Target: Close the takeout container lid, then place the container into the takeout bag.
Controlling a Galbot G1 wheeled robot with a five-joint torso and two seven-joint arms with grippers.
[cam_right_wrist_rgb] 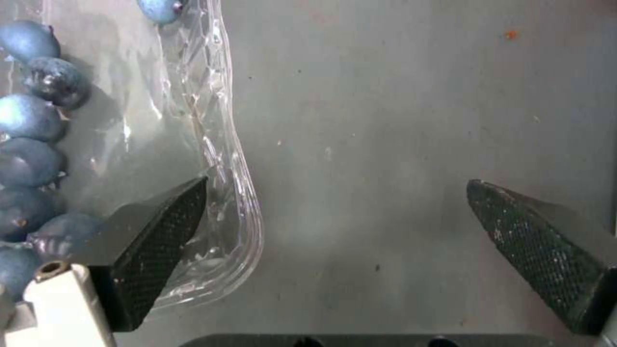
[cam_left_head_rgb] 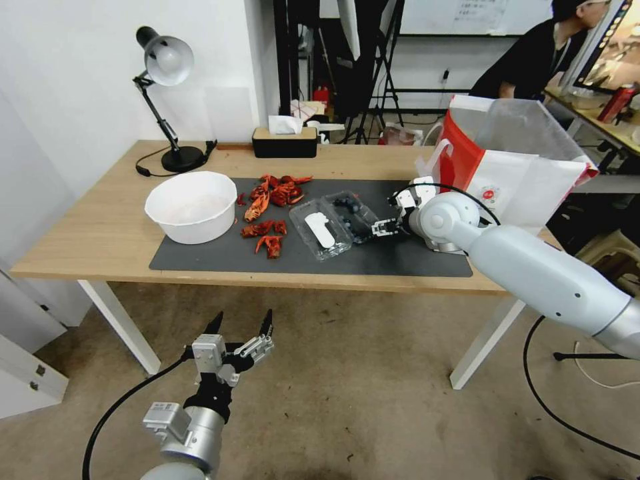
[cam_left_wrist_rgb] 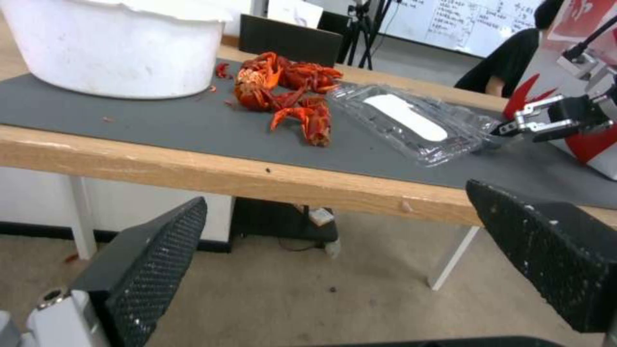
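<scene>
The takeout container (cam_left_head_rgb: 347, 208) lies open on the dark mat, blueberries (cam_right_wrist_rgb: 26, 120) in its base. Its lid (cam_left_head_rgb: 320, 230), flat on the mat beside the base, bears a white sticker (cam_left_wrist_rgb: 405, 118). My right gripper (cam_left_head_rgb: 373, 229) is open at the base's near right corner. In the right wrist view one finger (cam_right_wrist_rgb: 173, 217) rests just inside the clear rim (cam_right_wrist_rgb: 221, 144) and the other (cam_right_wrist_rgb: 527, 226) stands over bare mat. The takeout bag (cam_left_head_rgb: 513, 167) stands open at the table's right end, behind the right arm. My left gripper (cam_left_head_rgb: 240, 330) is held open in front of the table's front edge.
A white bowl (cam_left_head_rgb: 192, 205) sits at the mat's left, with red crayfish pieces (cam_left_head_rgb: 270, 207) between it and the container. A desk lamp (cam_left_head_rgb: 167, 100) and a black tissue box (cam_left_head_rgb: 285, 141) stand at the back. The table's front edge (cam_left_wrist_rgb: 257, 178) faces the left gripper.
</scene>
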